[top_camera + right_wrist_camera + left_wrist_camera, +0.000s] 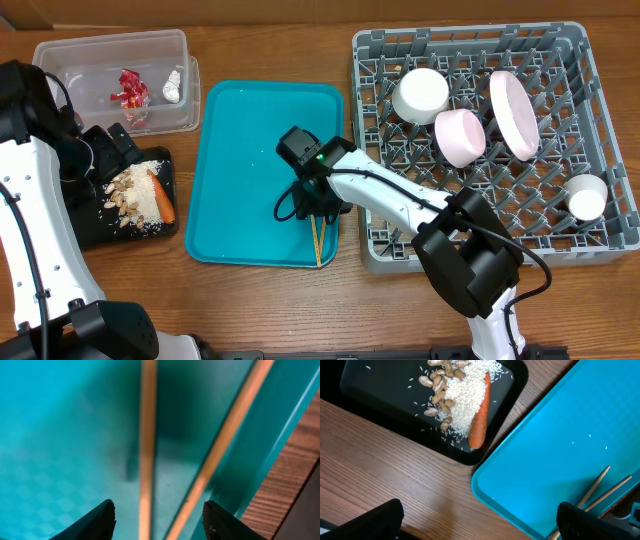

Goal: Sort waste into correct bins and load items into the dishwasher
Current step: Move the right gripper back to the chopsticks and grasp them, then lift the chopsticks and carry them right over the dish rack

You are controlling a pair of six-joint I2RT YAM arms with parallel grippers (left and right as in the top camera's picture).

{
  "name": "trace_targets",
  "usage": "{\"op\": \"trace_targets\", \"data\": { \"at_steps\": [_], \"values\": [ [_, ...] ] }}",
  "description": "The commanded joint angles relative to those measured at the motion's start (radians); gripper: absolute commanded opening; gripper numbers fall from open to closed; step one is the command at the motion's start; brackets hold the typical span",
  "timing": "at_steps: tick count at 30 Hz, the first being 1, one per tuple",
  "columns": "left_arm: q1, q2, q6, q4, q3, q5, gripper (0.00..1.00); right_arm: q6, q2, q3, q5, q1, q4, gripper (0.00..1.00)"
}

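Two wooden chopsticks [319,238] lie at the front right corner of the teal tray [250,130]. My right gripper [159,521] is open low over them, with both chopsticks [147,435] between its fingers and neither touched. My left gripper [480,521] hangs wide open and empty above the black tray [380,390]. That tray holds the carrot [480,415], nut shells [437,395] and rice. The clear tub [100,55] holds a red wrapper [131,88] and a white wrapper [174,86]. The grey dish rack [600,90] carries two bowls [420,93], a plate [513,113] and a cup [586,196].
The teal tray's raised rim [280,435] runs close beside the right-hand chopstick, with bare wood table [295,475] past it. The dish rack's left wall [362,150] stands just right of the teal tray. My left arm [40,200] leans over the black tray's left side.
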Motion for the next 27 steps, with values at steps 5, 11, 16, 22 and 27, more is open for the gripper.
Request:
{"op": "trace_targets", "data": {
  "at_steps": [5, 11, 16, 22, 27],
  "values": [
    [0.001, 0.002, -0.003, 0.000, 0.003, 0.007, 1.00, 0.017, 0.003, -0.060, 0.005, 0.014, 0.029, 0.58],
    [0.001, 0.002, -0.003, 0.000, 0.003, 0.007, 1.00, 0.044, 0.003, -0.063, 0.005, 0.024, 0.028, 0.32],
    [0.001, 0.002, -0.003, -0.001, 0.003, 0.007, 1.00, 0.068, 0.004, -0.063, 0.005, 0.024, 0.025, 0.15],
    [0.001, 0.002, -0.003, 0.000, 0.003, 0.007, 1.00, 0.068, 0.001, -0.061, 0.006, 0.024, 0.002, 0.04],
    [0.001, 0.002, -0.003, 0.000, 0.003, 0.007, 1.00, 0.068, -0.034, -0.061, 0.013, 0.021, -0.011, 0.04]
  ]
}}
